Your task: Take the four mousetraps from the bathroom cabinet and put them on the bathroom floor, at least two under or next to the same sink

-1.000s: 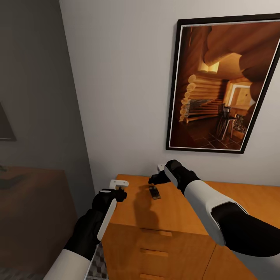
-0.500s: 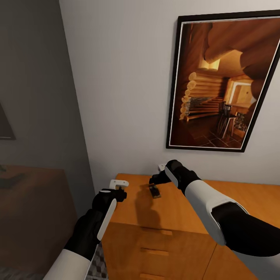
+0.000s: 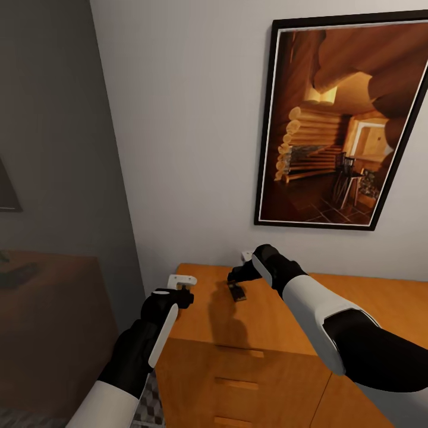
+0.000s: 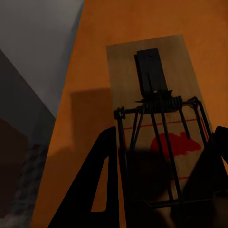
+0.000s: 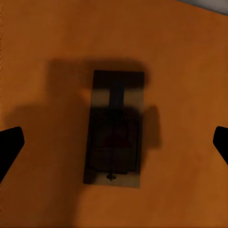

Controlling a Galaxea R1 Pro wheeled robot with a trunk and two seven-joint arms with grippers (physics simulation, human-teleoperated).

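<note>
Two mousetraps show on the orange-brown cabinet (image 3: pixel 267 324). One mousetrap (image 3: pixel 238 292) lies flat on the cabinet top, and my right gripper (image 3: pixel 236 276) hovers just above it, open. In the right wrist view this mousetrap (image 5: pixel 114 127) sits centred between the wide-spread fingertips (image 5: pixel 10 146). Over the cabinet's left end, my left gripper (image 3: pixel 183 293) is shut on the other mousetrap (image 4: pixel 156 109), a wooden board with black wire and a red mouse mark, its sides against both fingers (image 4: pixel 105 183). A strip of the cube-patterned bathroom floor (image 3: pixel 148 407) shows beside the cabinet.
A large framed picture (image 3: pixel 339 125) of a log interior hangs on the white wall behind the cabinet. Drawer fronts (image 3: pixel 238 383) face me. A dark wall (image 3: pixel 53 148) and a dim brown surface (image 3: pixel 53 297) lie to the left.
The view has shifted very slightly. Neither arm nor either mousetrap has visibly moved.
</note>
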